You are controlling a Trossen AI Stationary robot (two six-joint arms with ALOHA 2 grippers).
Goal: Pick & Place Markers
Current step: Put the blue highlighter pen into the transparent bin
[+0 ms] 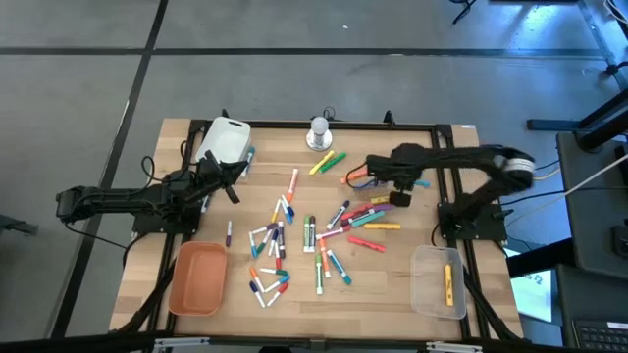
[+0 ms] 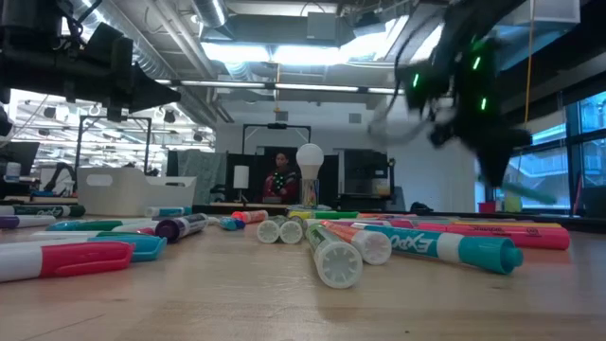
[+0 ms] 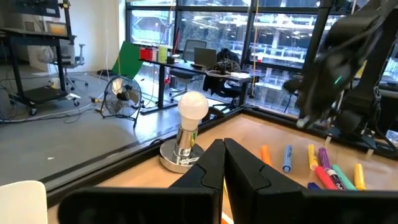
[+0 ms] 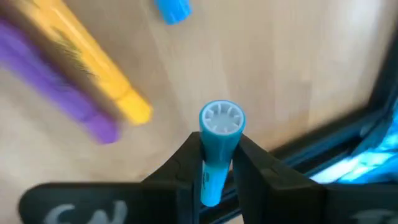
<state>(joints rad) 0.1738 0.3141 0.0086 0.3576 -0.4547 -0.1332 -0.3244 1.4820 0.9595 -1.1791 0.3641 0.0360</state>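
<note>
High view: clear tray point(image 1: 428, 290) holds yellow marker point(image 1: 449, 283); orange tray point(image 1: 197, 278) bare.

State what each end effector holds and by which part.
The right end effector is shut on a blue marker, pinching its barrel just below the end. The left end effector is shut and holds nothing, near the white tray.

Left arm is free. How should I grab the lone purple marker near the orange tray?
Take the purple marker at mid-barrel, coming straight down with the left gripper. It lies flat and alone, with nothing against its long sides, so the gripper can close across its width.
</note>
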